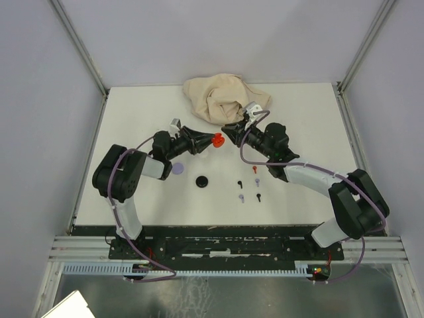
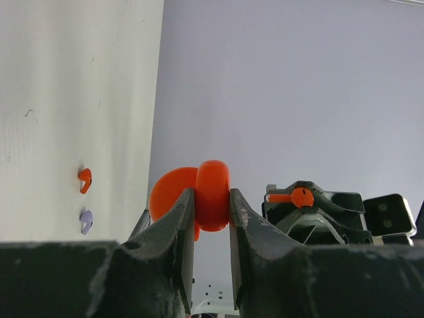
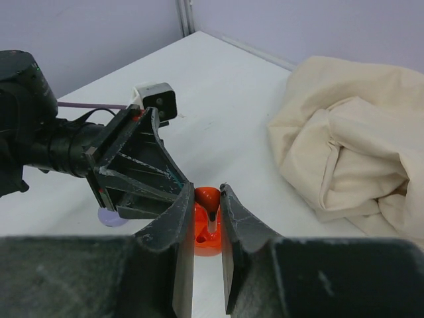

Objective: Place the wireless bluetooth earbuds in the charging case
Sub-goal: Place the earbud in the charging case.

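My left gripper [image 1: 211, 139] is shut on a round red charging case [image 2: 212, 193] and holds it above the table on its edge, its lid [image 2: 171, 193] swung open. My right gripper [image 1: 228, 135] faces it, shut on a red earbud [image 3: 209, 198] with the stem pointing into the case's open tray [image 3: 205, 233]. That earbud also shows in the left wrist view [image 2: 295, 197]. On the table lie another red earbud [image 1: 255, 169], two black earbuds [image 1: 240, 183], [image 1: 258, 197] and two lavender ones [image 1: 257, 180], [image 1: 242, 197]. No white earbuds are in view.
A lavender disc case [image 1: 177, 169] and a black disc case [image 1: 201, 181] lie near the left arm. A crumpled beige cloth [image 1: 222, 96] lies at the table's back, just behind both grippers. Enclosure walls stand on three sides.
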Robot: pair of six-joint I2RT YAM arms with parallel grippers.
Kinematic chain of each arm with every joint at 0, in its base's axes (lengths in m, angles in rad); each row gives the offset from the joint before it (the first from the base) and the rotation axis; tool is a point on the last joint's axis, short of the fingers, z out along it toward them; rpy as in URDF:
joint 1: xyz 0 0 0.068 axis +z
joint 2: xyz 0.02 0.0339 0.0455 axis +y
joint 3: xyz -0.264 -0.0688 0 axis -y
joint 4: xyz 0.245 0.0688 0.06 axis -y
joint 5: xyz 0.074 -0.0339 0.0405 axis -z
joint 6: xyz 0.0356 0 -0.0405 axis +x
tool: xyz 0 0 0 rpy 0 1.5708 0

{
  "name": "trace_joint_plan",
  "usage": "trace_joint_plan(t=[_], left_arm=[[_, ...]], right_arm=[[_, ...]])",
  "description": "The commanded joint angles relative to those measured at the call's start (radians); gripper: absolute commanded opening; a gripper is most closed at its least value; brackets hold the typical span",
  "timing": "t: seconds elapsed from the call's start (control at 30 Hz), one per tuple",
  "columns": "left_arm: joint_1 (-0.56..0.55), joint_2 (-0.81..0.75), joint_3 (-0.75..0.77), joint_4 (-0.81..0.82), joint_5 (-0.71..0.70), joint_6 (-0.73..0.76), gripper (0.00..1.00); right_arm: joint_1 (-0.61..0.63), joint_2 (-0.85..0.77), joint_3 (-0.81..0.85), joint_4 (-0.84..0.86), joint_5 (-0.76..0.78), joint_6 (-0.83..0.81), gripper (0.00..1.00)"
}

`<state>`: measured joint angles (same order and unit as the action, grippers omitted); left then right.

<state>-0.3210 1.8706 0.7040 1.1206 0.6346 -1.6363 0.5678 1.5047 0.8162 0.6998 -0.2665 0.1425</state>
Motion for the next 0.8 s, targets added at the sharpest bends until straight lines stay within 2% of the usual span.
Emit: trace_joint_plan(t=[0.0,0.1,0.77], left_arm=[[-0.009,0.025,0.032,0.123,0.016,-0.11,0.03],[-0.011,0.025,0.04,0.126,0.016,-0.115,0.03],[-0.022,-0.009,0.053,0.113,0.016,-0.119,0.03]], right_arm=[[0.01,0.017,-0.015,0.173,-0.096,-0.047,0.02],[0.015,0.034,-0.035,0.221,-0.117,-0.061,0.02],[0.028,0.097,-0.027,0.194,-0.14,-0.074,0.02]])
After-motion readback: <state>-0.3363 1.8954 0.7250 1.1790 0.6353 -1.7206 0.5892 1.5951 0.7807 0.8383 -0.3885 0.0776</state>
